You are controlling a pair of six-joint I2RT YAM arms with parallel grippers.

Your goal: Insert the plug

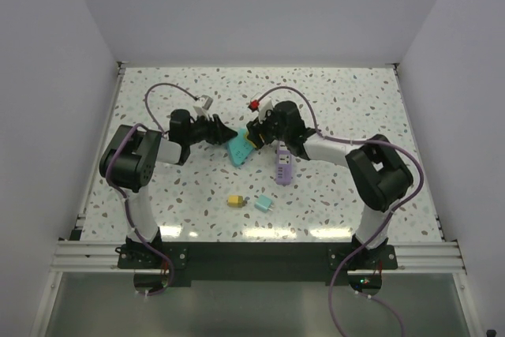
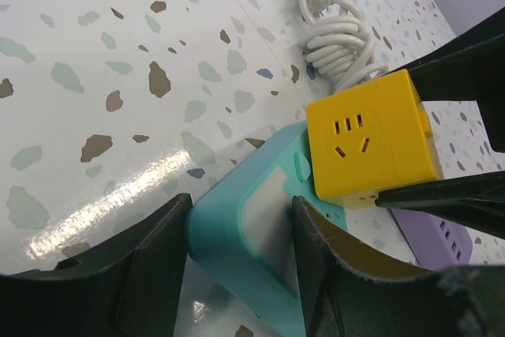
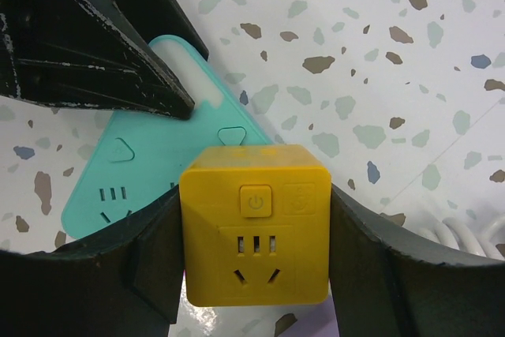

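Observation:
The plug is a yellow cube (image 3: 254, 226) with a power button and sockets on its faces. My right gripper (image 3: 254, 250) is shut on its two sides. The cube (image 2: 371, 140) rests against the top face of a teal power strip (image 2: 260, 226), near one end. Its prongs are hidden. My left gripper (image 2: 241, 234) is shut across one end of the teal strip (image 3: 142, 171), which is tilted up off the table. In the top view both grippers meet at table centre over the teal strip (image 1: 241, 149).
A purple power strip (image 1: 284, 165) lies just right of the teal one. A coiled white cable (image 2: 335, 29) lies beyond the cube. A small yellow adapter (image 1: 235, 200) and a small teal adapter (image 1: 263, 204) lie nearer the bases. A red piece (image 1: 254, 105) is part of my right wrist camera.

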